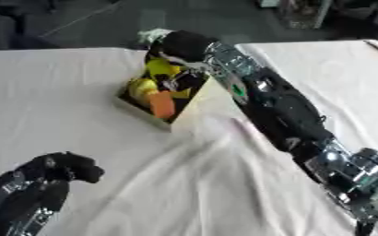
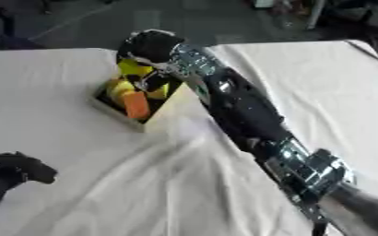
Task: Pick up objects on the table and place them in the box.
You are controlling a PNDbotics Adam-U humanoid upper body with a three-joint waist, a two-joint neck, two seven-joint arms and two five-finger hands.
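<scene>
Reaching: right hand [image 1: 184, 44] over the box [image 1: 194, 103], fingers' state unclear.
Done: yellow and orange items [image 1: 153, 94] boxed.
Left: none visible on the bench [image 1: 55, 101].
Idle: left hand [image 1: 67, 167], curled.

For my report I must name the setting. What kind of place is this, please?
Probably an indoor lab or workshop set up for robot trials: a table under a white cloth, a small box of bright toy-like things, and a dark floor behind with equipment that I cannot identify.
</scene>
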